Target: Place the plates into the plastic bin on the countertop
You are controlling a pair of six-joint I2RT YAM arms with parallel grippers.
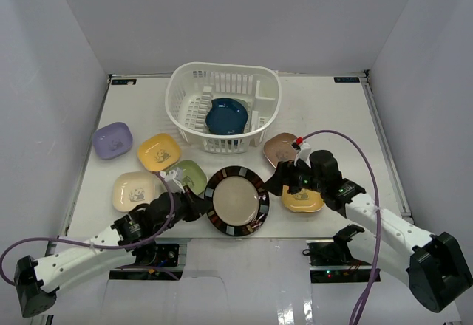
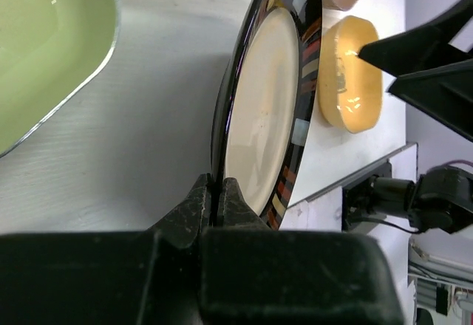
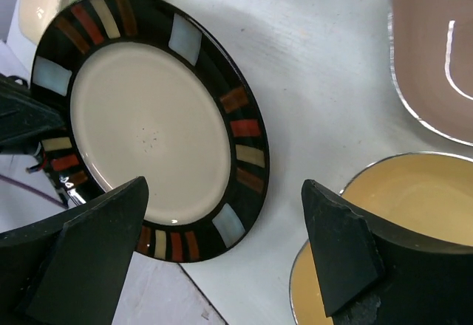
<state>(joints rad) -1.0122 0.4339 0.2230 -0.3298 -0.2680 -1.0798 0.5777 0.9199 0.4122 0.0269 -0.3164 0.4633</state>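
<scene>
The large round plate [image 1: 236,199], with a dark patterned rim and beige centre, is held up above the countertop's [image 1: 332,118] front edge, between my two grippers. My left gripper [image 1: 199,205] is shut on its left rim; in the left wrist view the fingers [image 2: 230,192] pinch the plate's [image 2: 266,111] thin edge. My right gripper [image 1: 279,182] is open just right of the plate, with nothing between its fingers. In the right wrist view this gripper [image 3: 224,185] hangs over the plate's [image 3: 148,125] right rim. The white plastic bin [image 1: 177,100] at the back holds a dark blue dish [image 1: 225,116].
Small dishes lie around the plate: lavender [image 1: 111,139], yellow [image 1: 159,151], green [image 1: 191,175] and cream [image 1: 133,190] on the left, brown [image 1: 279,148] and a yellow one [image 1: 303,201] on the right. Grey walls enclose the table on three sides.
</scene>
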